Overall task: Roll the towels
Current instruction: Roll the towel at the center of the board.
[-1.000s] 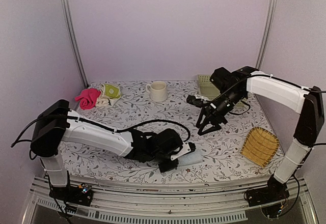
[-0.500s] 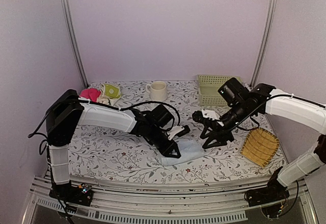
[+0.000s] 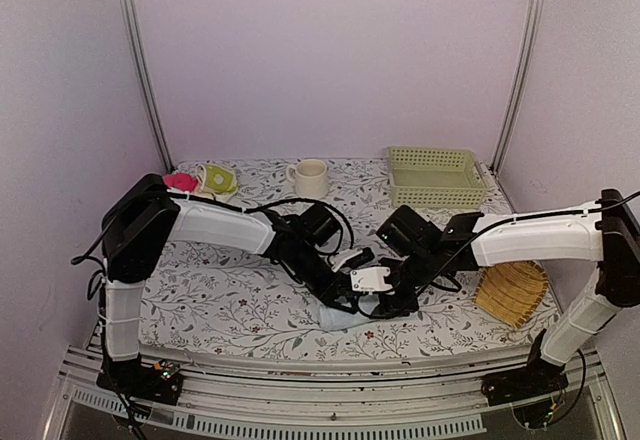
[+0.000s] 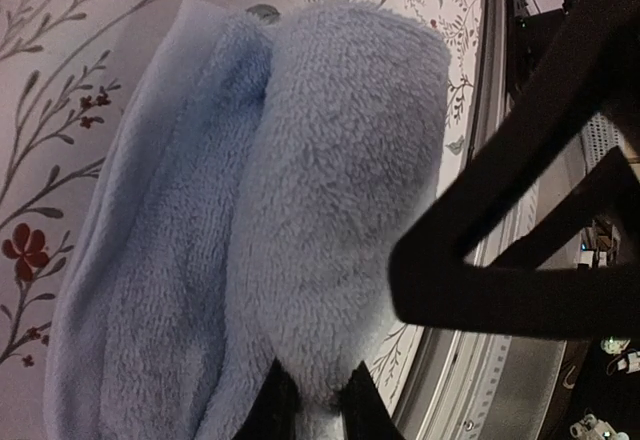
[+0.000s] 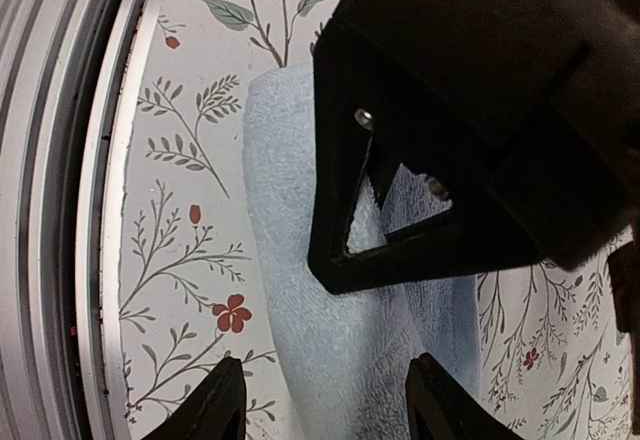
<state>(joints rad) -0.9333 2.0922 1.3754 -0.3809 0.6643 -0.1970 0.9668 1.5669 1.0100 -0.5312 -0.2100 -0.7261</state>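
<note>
- Left tool (image 4: 310, 408) is pinching a fold of the blue towel (image 4: 300, 210), its 2 fingers standing narrow with the plush cloth bulging up out of them.
- Partly open, the right tool (image 5: 325, 400) is hanging over the same towel, 1 fingertip on either side of the cloth; I cannot tell whether they are touching it.
- That towel is lying near the front edge of the table (image 3: 230, 290), bunched into a thick rounded lump with a flatter layer beside it.
- Both tools are working just beside each other above it.
- Crumpled at the back left corner, the yellow-green towel (image 3: 219, 177) is sitting just beside a pink cloth (image 3: 179, 180), well apart from both tools.
- At the back, a mug (image 3: 311, 177) is standing upright near a green basket (image 3: 435, 196).
- By the right edge, a woven tray (image 3: 512, 290) is lying.
</note>
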